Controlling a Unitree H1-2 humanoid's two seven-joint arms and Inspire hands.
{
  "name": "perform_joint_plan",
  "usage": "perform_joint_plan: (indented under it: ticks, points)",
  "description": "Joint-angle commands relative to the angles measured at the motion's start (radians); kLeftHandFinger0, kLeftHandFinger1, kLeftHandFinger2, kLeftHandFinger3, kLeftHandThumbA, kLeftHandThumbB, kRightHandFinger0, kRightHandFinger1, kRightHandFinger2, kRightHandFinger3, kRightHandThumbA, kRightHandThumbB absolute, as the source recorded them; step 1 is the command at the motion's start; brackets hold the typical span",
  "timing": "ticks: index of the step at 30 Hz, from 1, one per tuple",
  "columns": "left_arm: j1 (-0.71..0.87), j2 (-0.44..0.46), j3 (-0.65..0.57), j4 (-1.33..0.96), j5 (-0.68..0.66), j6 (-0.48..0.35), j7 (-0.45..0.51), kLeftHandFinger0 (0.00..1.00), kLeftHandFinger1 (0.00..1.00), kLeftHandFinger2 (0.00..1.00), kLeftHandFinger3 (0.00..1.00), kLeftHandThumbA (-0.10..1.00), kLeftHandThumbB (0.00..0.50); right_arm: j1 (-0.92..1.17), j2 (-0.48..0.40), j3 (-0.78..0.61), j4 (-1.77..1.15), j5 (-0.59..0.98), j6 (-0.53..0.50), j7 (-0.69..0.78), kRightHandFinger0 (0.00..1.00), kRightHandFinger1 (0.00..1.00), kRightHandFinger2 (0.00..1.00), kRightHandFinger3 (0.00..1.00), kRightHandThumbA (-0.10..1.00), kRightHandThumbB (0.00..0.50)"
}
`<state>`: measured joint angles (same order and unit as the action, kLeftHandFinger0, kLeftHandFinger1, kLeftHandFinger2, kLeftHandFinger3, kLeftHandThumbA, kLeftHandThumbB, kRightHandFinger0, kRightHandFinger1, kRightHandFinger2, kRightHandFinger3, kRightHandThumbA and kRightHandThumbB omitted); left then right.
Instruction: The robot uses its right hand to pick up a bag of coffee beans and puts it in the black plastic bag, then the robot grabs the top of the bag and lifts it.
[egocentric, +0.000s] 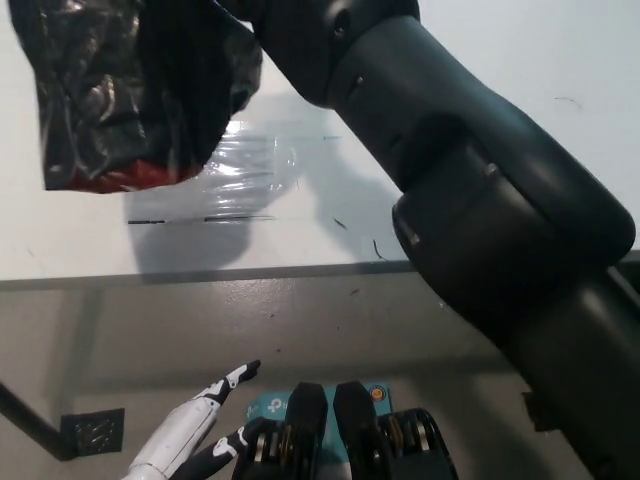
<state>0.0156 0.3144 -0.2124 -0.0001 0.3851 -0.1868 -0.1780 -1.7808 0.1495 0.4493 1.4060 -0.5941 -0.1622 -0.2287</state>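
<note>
A black plastic bag (130, 90) hangs above a white table (80, 240), something red showing at its bottom edge. The black right arm (450, 190) reaches up to its top, the hand out of view. The white left hand (195, 430) rests low, fingers apart, empty.

White worktop (80, 240) carries a crinkled clear tape patch (255, 165). Below its edge, grey floor (330, 330) with a black square plate (92, 432).

White table (80, 240), clear tape patch (245, 165)
</note>
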Motion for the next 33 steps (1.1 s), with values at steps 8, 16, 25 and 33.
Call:
perform_joint_plan:
  ticks: [8, 16, 25, 33]
  points:
    - [-0.018, 0.018, -0.009, -0.034, 0.028, 0.001, -0.017, 1.00, 1.00, 1.00, 1.00, 1.00, 0.137, -0.027, -0.084, -0.010, -0.013, 0.018, 0.003, -0.065, 0.00, 0.17, 0.67, 0.71, -0.10, 0.216]
    - [-0.039, 0.022, -0.011, -0.034, 0.031, -0.002, -0.029, 1.00, 1.00, 1.00, 1.00, 1.00, 0.148, 0.046, -0.062, -0.004, -0.006, 0.025, 0.003, -0.008, 0.06, 0.29, 0.76, 0.83, -0.04, 0.223]
    - [-0.074, 0.029, -0.017, -0.025, 0.047, -0.004, -0.040, 1.00, 1.00, 1.00, 1.00, 1.00, 0.168, 0.134, -0.047, -0.005, 0.012, 0.054, 0.091, 0.410, 1.00, 1.00, 1.00, 1.00, 0.74, 0.498]
    - [-0.081, 0.034, -0.019, -0.032, 0.052, 0.008, -0.055, 1.00, 1.00, 1.00, 1.00, 1.00, 0.146, 0.118, -0.077, -0.025, -0.006, 0.077, 0.071, 0.500, 1.00, 1.00, 1.00, 1.00, 0.93, 0.500]
